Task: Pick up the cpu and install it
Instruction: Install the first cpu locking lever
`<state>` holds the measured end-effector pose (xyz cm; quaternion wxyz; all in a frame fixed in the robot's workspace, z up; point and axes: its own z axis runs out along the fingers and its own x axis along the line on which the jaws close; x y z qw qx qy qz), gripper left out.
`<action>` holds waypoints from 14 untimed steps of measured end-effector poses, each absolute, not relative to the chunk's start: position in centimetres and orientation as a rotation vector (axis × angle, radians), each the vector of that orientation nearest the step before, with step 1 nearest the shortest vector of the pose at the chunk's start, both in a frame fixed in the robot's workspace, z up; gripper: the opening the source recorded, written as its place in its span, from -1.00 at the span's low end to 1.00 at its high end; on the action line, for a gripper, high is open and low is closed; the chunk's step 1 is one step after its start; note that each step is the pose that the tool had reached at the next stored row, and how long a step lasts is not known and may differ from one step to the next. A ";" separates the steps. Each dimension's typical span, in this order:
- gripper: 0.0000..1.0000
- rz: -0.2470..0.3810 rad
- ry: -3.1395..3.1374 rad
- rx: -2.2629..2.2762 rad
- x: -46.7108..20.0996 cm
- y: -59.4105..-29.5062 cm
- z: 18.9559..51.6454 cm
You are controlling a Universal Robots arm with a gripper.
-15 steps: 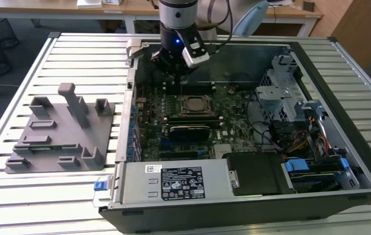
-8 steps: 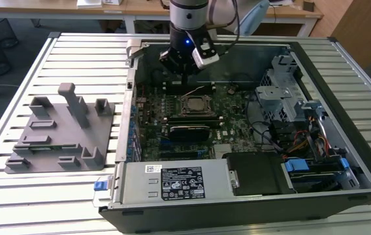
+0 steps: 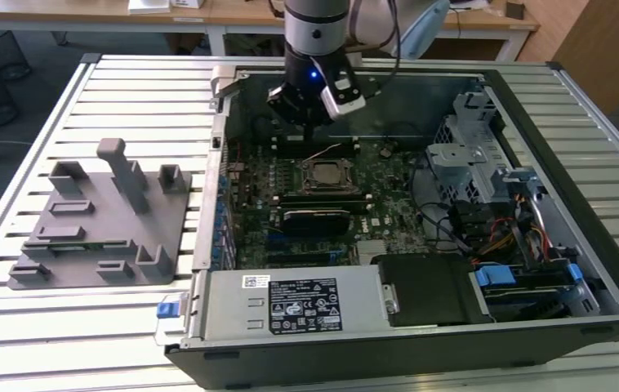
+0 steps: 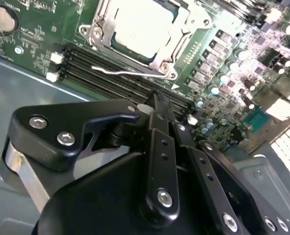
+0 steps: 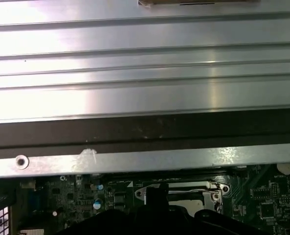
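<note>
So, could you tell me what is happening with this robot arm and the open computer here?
A single robot arm is working inside an open computer case lying on a slatted metal table. Its tool hangs above the motherboard, just beyond the socket. The cpu already sits in that socket, its silvery top showing in the second wrist view, and the tool is not touching it. A grey fixture stands on the table beside the case.

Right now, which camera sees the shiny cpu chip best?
The second wrist view: the cpu is big and close, sitting in its socket. The exterior view shows it small; in the first wrist view I cannot make it out.
</note>
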<state>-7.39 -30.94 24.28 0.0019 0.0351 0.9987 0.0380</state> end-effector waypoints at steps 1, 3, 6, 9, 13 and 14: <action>-0.79 0.119 3.134 0.111 -7.3 -30.9 24.2; -0.79 0.119 3.134 0.111 -7.0 -30.9 23.9; -0.79 0.119 3.134 0.111 -6.1 -30.9 23.6; -0.79 0.119 3.134 0.111 -5.9 -30.9 23.4; -0.79 0.119 3.134 0.107 -5.6 -30.9 23.0; -0.79 0.119 3.134 0.101 -5.5 -30.9 23.0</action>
